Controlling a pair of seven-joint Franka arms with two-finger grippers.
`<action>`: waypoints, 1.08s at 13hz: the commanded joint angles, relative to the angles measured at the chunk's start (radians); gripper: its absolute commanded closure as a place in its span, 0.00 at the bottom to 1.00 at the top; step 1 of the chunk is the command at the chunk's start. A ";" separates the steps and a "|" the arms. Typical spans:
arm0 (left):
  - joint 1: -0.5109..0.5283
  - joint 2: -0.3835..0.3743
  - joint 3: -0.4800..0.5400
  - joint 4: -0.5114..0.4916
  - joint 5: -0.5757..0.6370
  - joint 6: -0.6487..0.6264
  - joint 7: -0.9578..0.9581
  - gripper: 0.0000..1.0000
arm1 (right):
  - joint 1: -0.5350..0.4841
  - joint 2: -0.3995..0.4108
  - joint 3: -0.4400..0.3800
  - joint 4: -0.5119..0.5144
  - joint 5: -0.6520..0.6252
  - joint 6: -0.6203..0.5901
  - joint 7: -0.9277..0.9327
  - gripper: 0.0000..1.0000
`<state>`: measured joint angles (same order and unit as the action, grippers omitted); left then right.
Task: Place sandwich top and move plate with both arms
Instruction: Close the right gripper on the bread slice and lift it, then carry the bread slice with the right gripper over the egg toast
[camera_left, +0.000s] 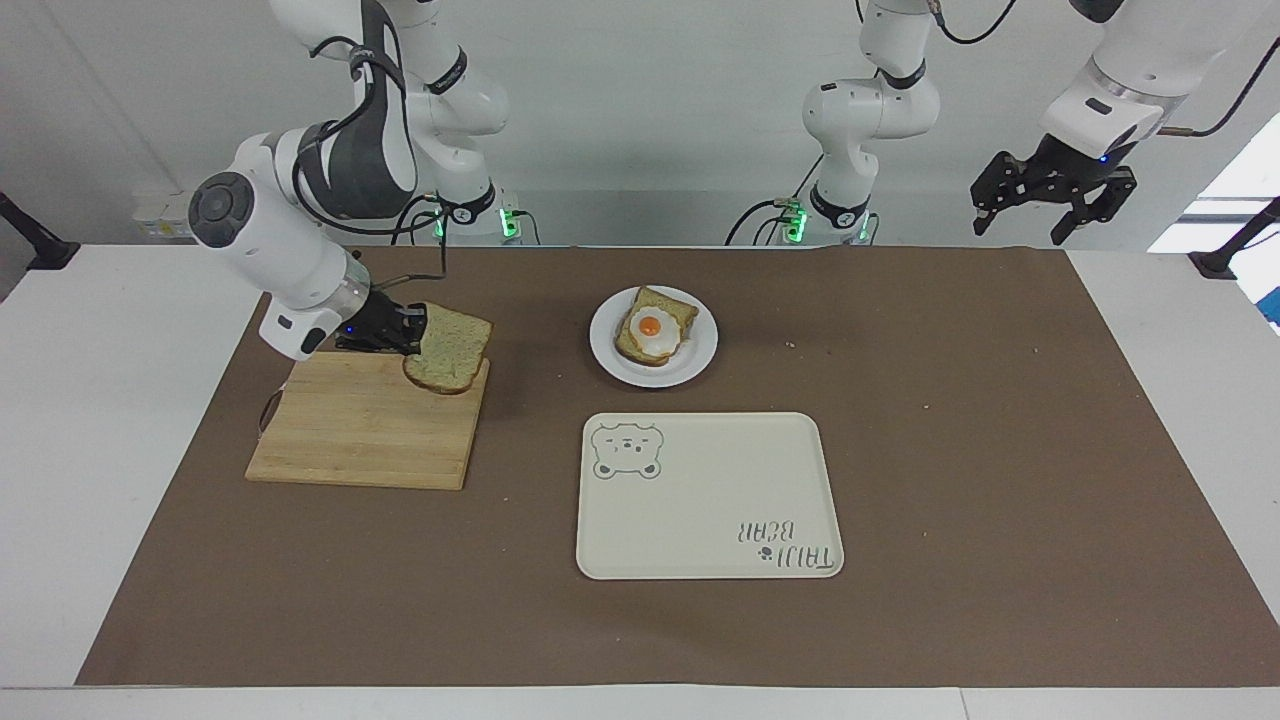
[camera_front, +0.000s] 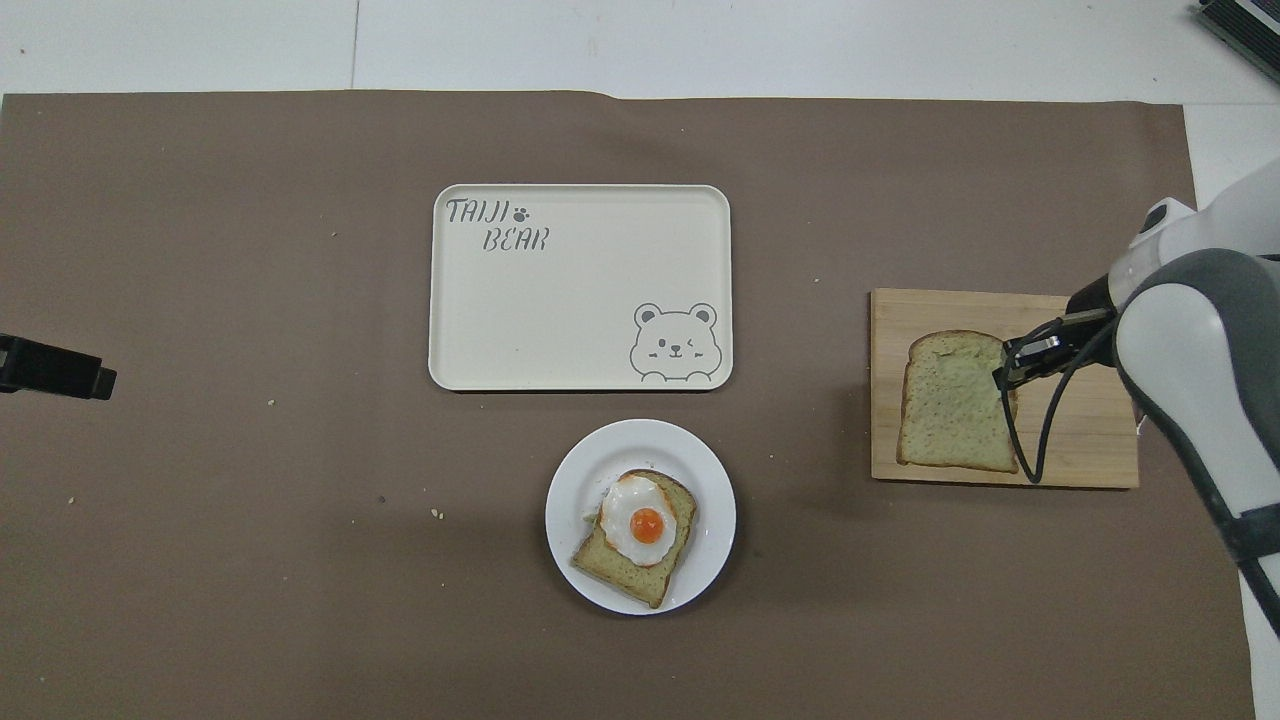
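Observation:
My right gripper (camera_left: 408, 340) is shut on one edge of the sandwich top (camera_left: 455, 350), a pale speckled bread slice with a brown crust. It holds the slice in the air over the corner of the wooden board (camera_left: 350, 440) that lies closest to the plate. In the overhead view the gripper (camera_front: 1005, 372) and slice (camera_front: 950, 405) show over the board (camera_front: 1080, 450). The white plate (camera_left: 605, 345) sits mid-table near the robots and bears a toast slice with a fried egg (camera_left: 652, 328); the plate also shows in the overhead view (camera_front: 570, 540). My left gripper (camera_left: 1050, 195) waits open, raised at its own end of the table.
A cream rectangular tray (camera_left: 700, 510) with a bear drawing lies farther from the robots than the plate, bare; it also shows in the overhead view (camera_front: 560, 310). A brown mat covers the table, with a few crumbs on it.

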<state>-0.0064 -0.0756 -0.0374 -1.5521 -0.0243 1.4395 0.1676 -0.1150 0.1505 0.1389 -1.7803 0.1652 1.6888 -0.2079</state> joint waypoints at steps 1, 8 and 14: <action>-0.001 -0.032 0.002 -0.045 -0.008 0.024 0.003 0.00 | -0.008 -0.005 0.069 -0.008 0.033 0.011 0.028 1.00; -0.001 -0.032 0.002 -0.045 -0.008 0.025 0.003 0.00 | 0.197 -0.005 0.123 -0.105 0.134 0.207 0.299 1.00; -0.001 -0.032 0.002 -0.045 -0.008 0.027 0.003 0.00 | 0.330 -0.002 0.125 -0.143 0.163 0.259 0.334 1.00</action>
<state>-0.0064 -0.0758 -0.0375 -1.5568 -0.0243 1.4396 0.1676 0.2081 0.1638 0.2646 -1.9022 0.2893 1.9339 0.1313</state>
